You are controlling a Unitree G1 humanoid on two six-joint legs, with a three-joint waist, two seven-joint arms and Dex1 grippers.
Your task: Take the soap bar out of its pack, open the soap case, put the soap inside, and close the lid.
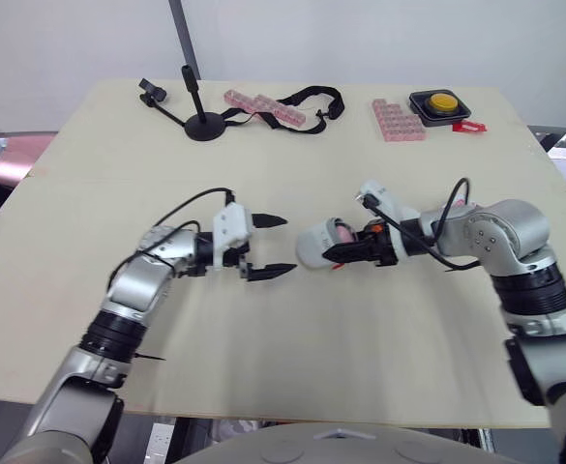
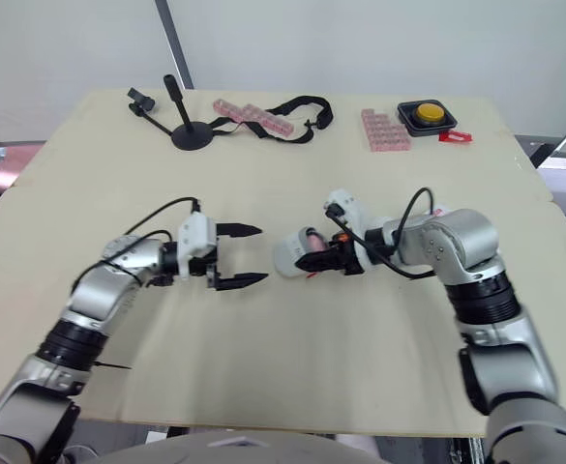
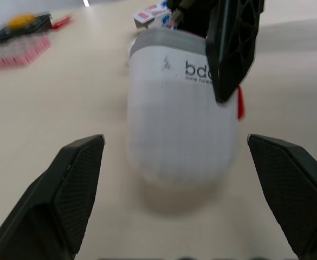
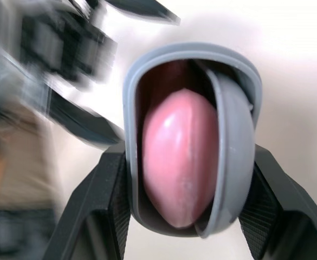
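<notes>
Now my right fingers clench the white oval plastic soap case, grey lid ajar, so the pink soap bar might slip out; left fingers spread empty, just beside.

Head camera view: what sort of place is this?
Probably a robot test bench or lab, not a home: a plain tan table against a blank wall, a yellow push button, a small black stand.

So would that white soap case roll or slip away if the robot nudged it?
Probably it would rock or roll: the soap case has a rounded, capsule-like shell. Its smooth surface looks slippery, so the right gripper likely needs a firm hold. It seems rigid: no denting shows where it is clamped around the pink soap.
</notes>
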